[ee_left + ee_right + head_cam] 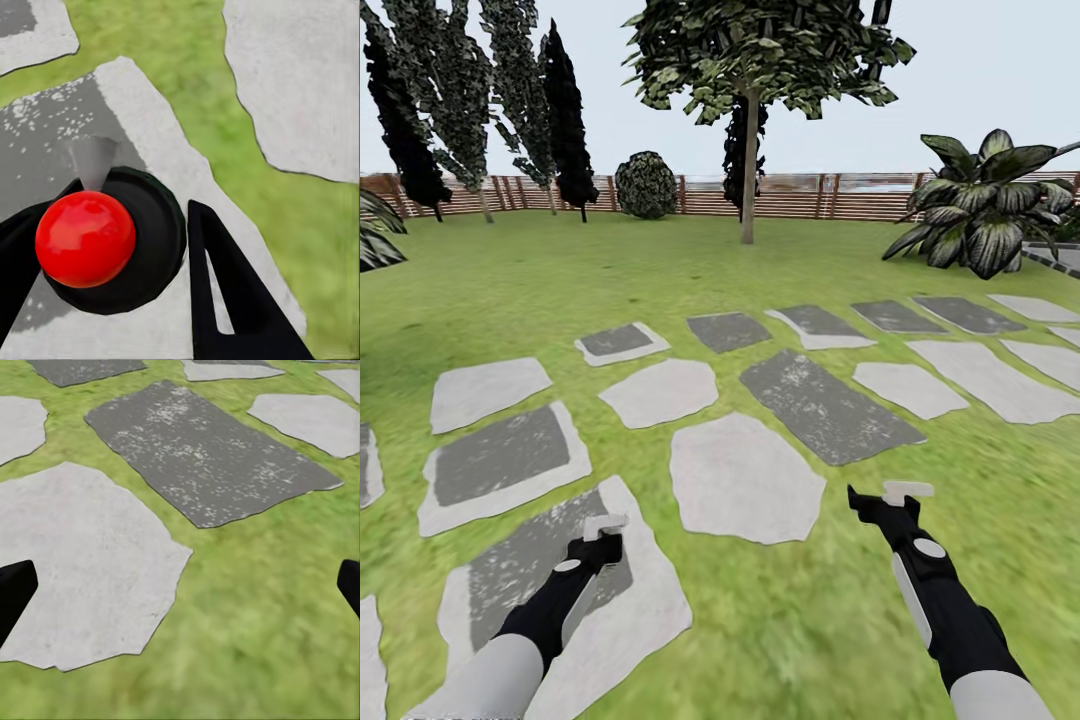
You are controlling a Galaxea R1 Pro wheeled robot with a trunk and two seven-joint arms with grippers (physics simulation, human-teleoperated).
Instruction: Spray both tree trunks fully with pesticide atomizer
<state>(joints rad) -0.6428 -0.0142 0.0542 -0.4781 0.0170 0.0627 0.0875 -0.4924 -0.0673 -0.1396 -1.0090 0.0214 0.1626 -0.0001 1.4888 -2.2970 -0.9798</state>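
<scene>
My left gripper (112, 255) closed around the red-topped atomizer (85, 238) over a stepping stone (650, 610), right gripper (180, 585) wide open and empty above grass (255, 645), tree (748, 170) ahead near the fence (800, 196).

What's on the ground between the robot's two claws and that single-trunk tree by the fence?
In the head view, grey flat stepping stones come first, then bare green grass lawn up to the straight pale tree trunk.

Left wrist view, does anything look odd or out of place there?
No. A glossy red ball sits on a black round disc between the left gripper fingers, over a stepping stone. It is the top of the held atomizer. The lawn and stones look undisturbed.
</scene>
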